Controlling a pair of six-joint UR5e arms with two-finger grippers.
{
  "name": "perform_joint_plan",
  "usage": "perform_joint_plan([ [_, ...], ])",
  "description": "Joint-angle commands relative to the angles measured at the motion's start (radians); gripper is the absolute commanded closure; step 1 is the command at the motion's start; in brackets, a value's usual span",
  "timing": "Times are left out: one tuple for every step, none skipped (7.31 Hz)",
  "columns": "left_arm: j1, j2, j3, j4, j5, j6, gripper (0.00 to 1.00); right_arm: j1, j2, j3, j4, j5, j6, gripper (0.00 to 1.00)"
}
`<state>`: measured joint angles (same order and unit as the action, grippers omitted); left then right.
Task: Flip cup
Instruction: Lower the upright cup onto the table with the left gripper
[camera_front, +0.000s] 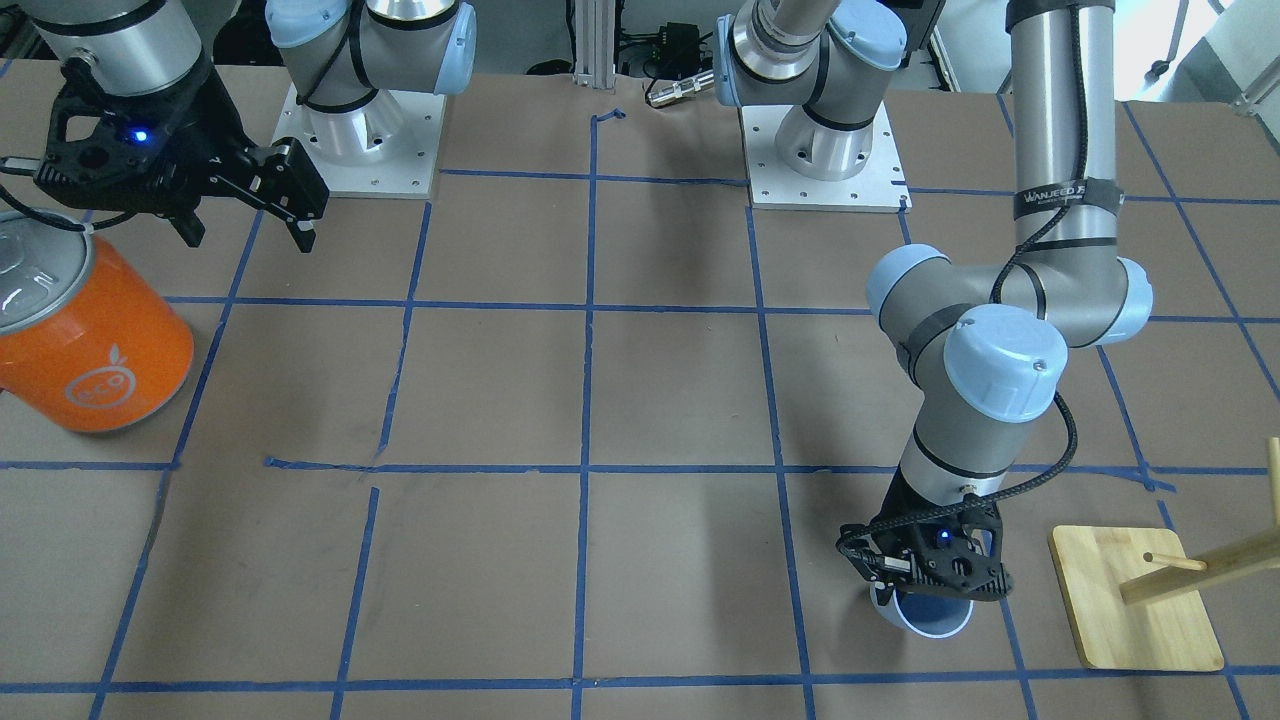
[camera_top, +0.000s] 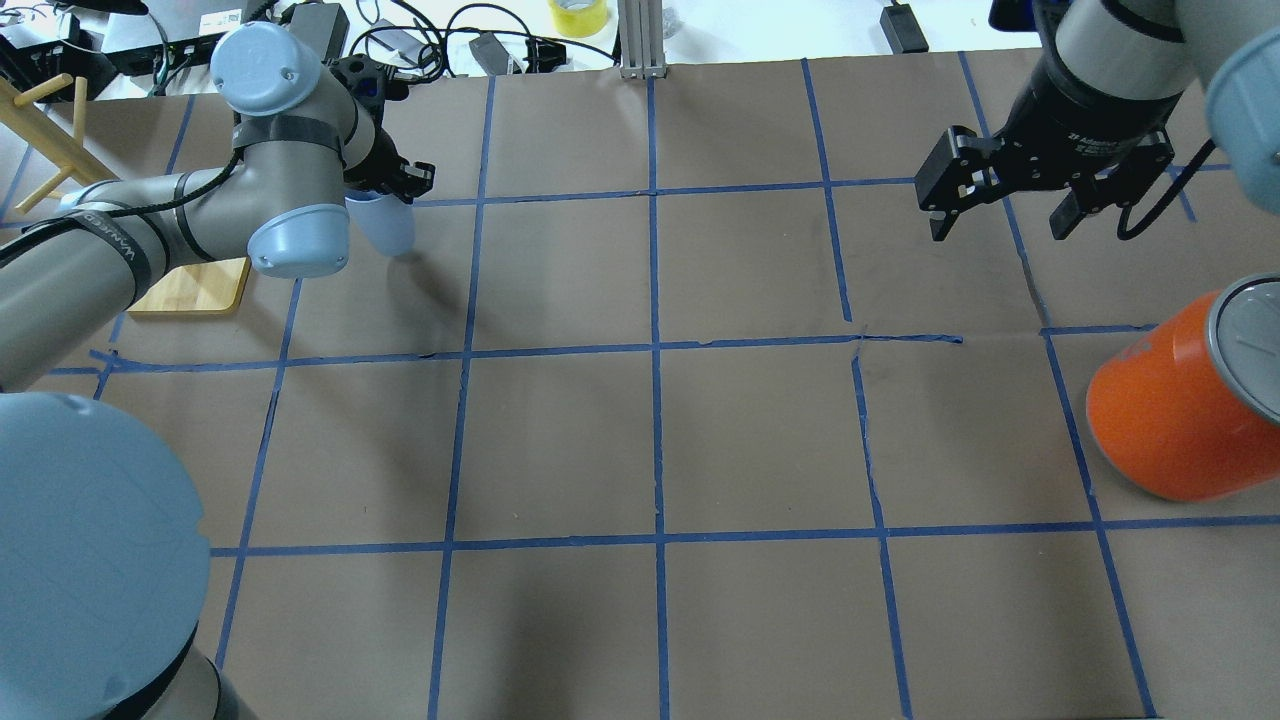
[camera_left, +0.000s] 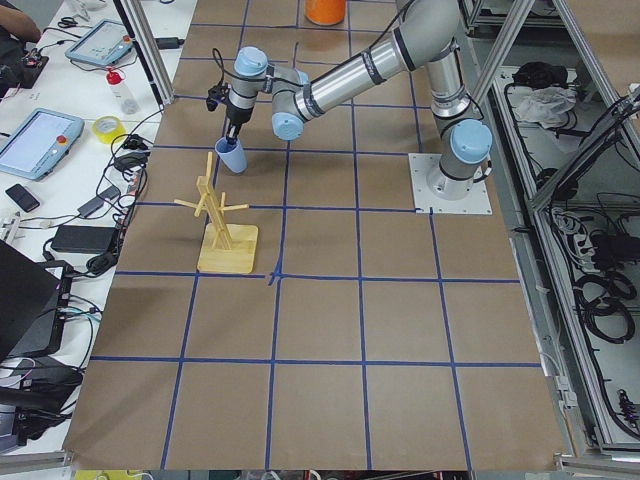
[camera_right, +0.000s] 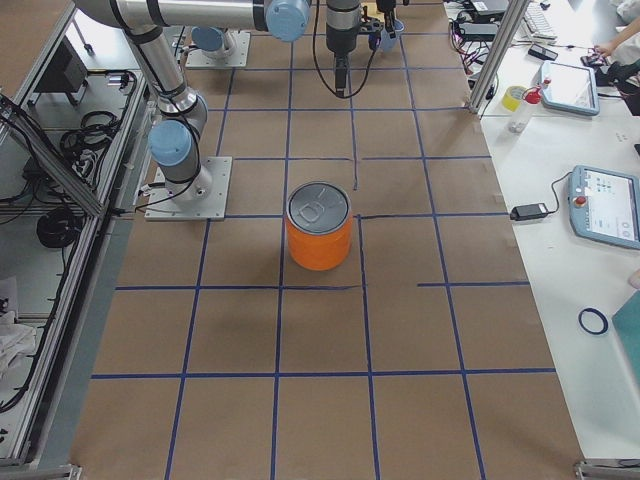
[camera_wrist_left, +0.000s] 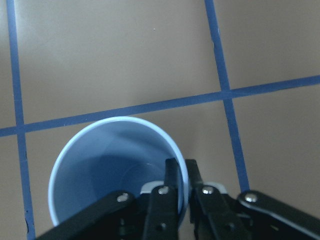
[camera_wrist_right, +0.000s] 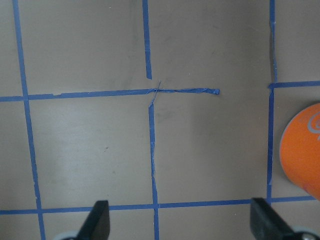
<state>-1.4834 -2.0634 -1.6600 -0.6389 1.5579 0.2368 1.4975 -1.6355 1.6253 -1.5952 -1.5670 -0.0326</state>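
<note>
The pale lavender-blue cup (camera_front: 935, 620) sits mouth up at the table's far left, beside the wooden rack. It also shows in the overhead view (camera_top: 386, 224), the exterior left view (camera_left: 231, 158) and the left wrist view (camera_wrist_left: 107, 165). My left gripper (camera_wrist_left: 180, 170) is shut on the cup's rim, one finger inside the wall and one outside; it also shows in the front-facing view (camera_front: 925, 580). I cannot tell whether the cup's base touches the table. My right gripper (camera_top: 998, 232) is open and empty, hanging above the table near the orange can.
A large orange can (camera_top: 1170, 420) with a silver lid stands at the right side, but at the left in the front-facing view (camera_front: 95, 340). A wooden peg rack on a square base (camera_front: 1140, 600) stands close to the cup. Blue tape lines grid the brown table.
</note>
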Motion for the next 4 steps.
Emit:
perform_joint_plan([
  [0.0,-0.001,-0.017,0.001,-0.004,-0.001,1.0,0.015,-0.003,-0.002,-0.003,0.001,0.0,0.0],
  [0.0,-0.003,-0.017,-0.001,-0.002,-0.001,0.92,0.015,-0.001,-0.002,-0.062,0.001,-0.015,0.0],
  [0.0,-0.003,-0.017,-0.007,0.004,-0.001,0.75,0.017,0.0,-0.001,-0.106,0.002,-0.016,0.0],
  [0.0,0.005,-0.017,-0.012,0.005,-0.001,0.56,0.018,-0.001,0.001,-0.101,0.001,-0.016,0.0],
])
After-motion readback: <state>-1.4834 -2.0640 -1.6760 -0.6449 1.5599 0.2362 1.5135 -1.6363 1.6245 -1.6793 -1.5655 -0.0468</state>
